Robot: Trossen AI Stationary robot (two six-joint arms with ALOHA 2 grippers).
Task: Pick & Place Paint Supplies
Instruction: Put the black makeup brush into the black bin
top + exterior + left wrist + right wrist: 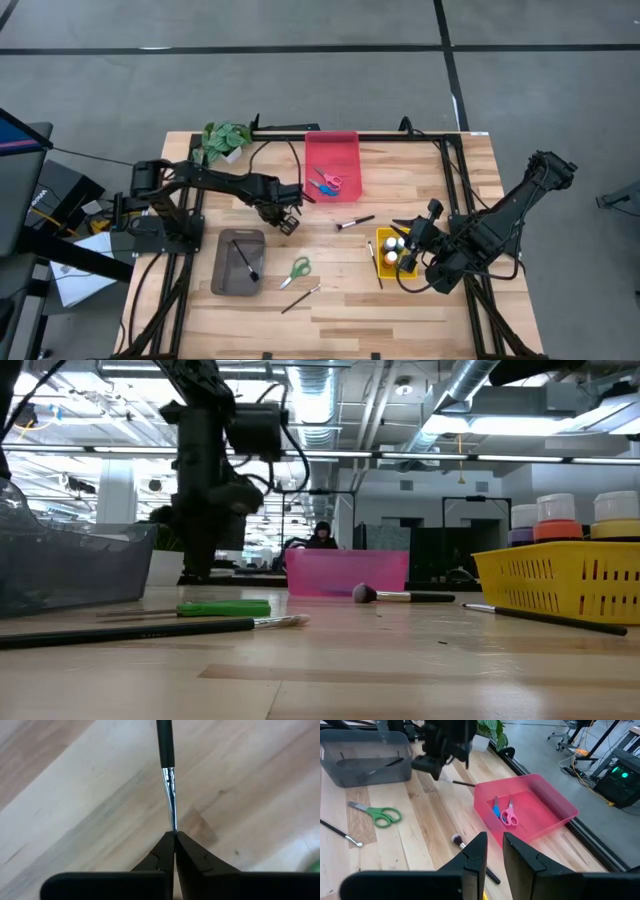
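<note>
No brand, label or writing can be read on any of the supplies. The left gripper (288, 222) hangs over the table (400, 310) between the grey tray (222, 283) and the red tray (340, 145), its fingers (165, 851) pressed together on the thin metal end of a dark-handled brush (168, 775); the held brush runs out sideways from the fingertips, its long axis crosswise to the gripper. In the right wrist view this brush (461, 782) juts from the gripper toward the red tray. Inside the red tray lie pink scissors (329, 182) and blue scissors (317, 187). A second brush (246, 259) lies diagonally in the grey tray. Green scissors (297, 270) rest on the table just beside that tray, with a slim brush (300, 298) slanting close below them. A fat-tipped brush (354, 222) lies between the trays, its head toward the left arm. The yellow tray (381, 262) holds paint bottles (394, 243), and another thin brush (371, 255) lies along its side. The right gripper (492, 851) hovers by the yellow tray, fingers slightly apart, holding nothing.
</note>
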